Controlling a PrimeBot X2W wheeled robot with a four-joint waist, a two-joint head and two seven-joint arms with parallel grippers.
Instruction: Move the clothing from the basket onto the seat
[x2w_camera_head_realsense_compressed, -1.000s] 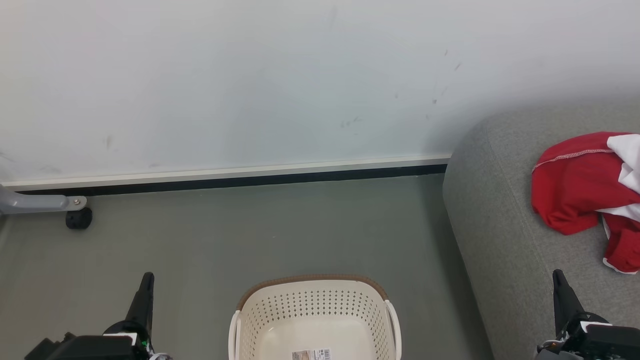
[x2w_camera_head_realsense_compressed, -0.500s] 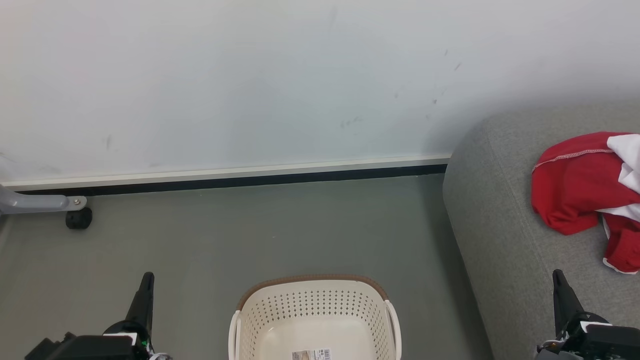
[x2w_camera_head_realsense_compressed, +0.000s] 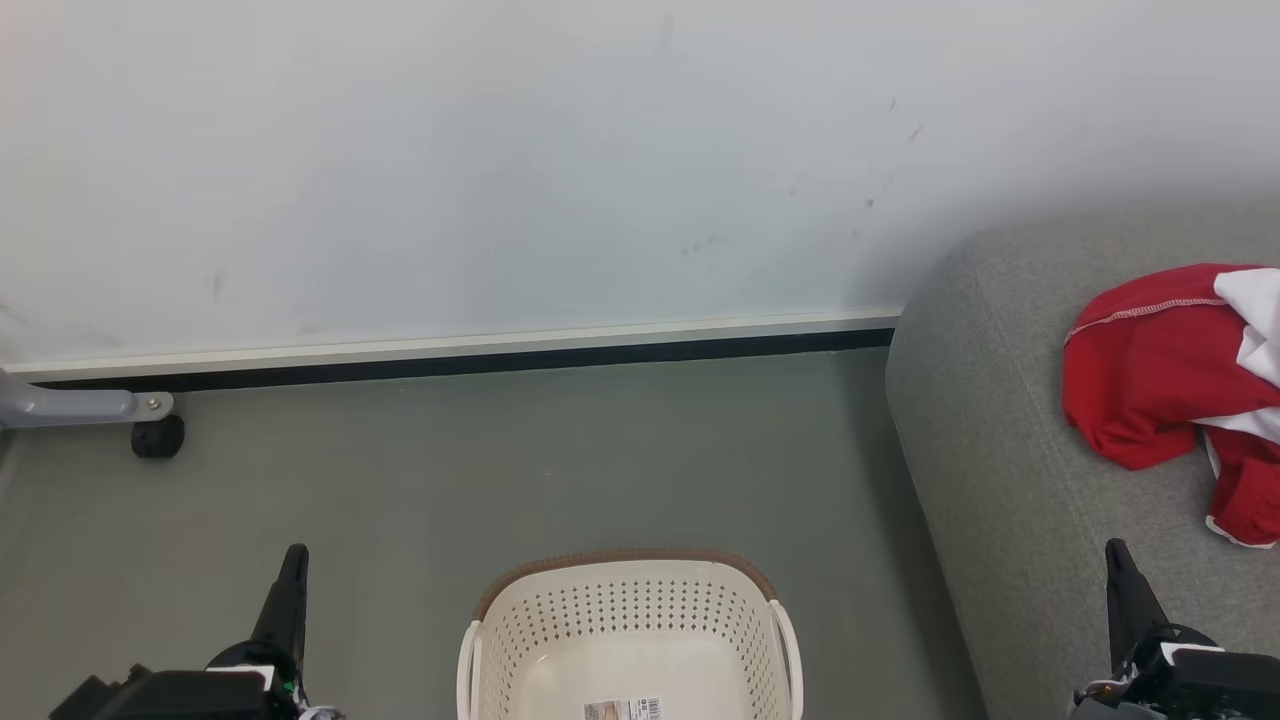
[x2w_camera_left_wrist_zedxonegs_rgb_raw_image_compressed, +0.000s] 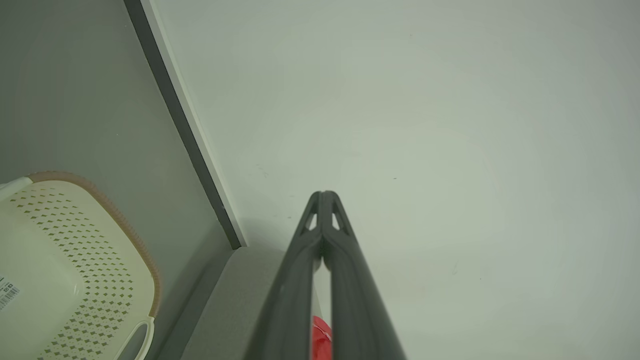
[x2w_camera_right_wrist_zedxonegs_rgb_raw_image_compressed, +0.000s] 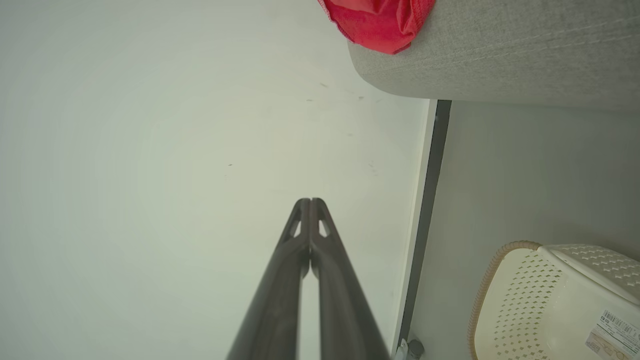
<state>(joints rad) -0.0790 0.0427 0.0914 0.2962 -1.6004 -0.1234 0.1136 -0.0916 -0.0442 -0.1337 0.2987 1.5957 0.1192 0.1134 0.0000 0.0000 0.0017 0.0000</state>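
The red clothing (x2w_camera_head_realsense_compressed: 1160, 370) with white panels lies crumpled on the grey seat (x2w_camera_head_realsense_compressed: 1000, 480) at the right of the head view; the right wrist view also catches the clothing (x2w_camera_right_wrist_zedxonegs_rgb_raw_image_compressed: 375, 20) on the seat (x2w_camera_right_wrist_zedxonegs_rgb_raw_image_compressed: 500, 55). The cream basket (x2w_camera_head_realsense_compressed: 630, 640) with its brown rim stands on the floor at bottom centre, holding only a label sticker. My left gripper (x2w_camera_head_realsense_compressed: 295, 555) is shut at the lower left, beside the basket, with nothing in it. My right gripper (x2w_camera_head_realsense_compressed: 1115, 550) is shut over the seat's front part, below the clothing and apart from it.
A white wall with a pale skirting board (x2w_camera_head_realsense_compressed: 450, 345) runs behind the grey-green floor (x2w_camera_head_realsense_compressed: 500, 460). A grey metal leg with a black caster (x2w_camera_head_realsense_compressed: 157, 437) sits at the far left by the wall.
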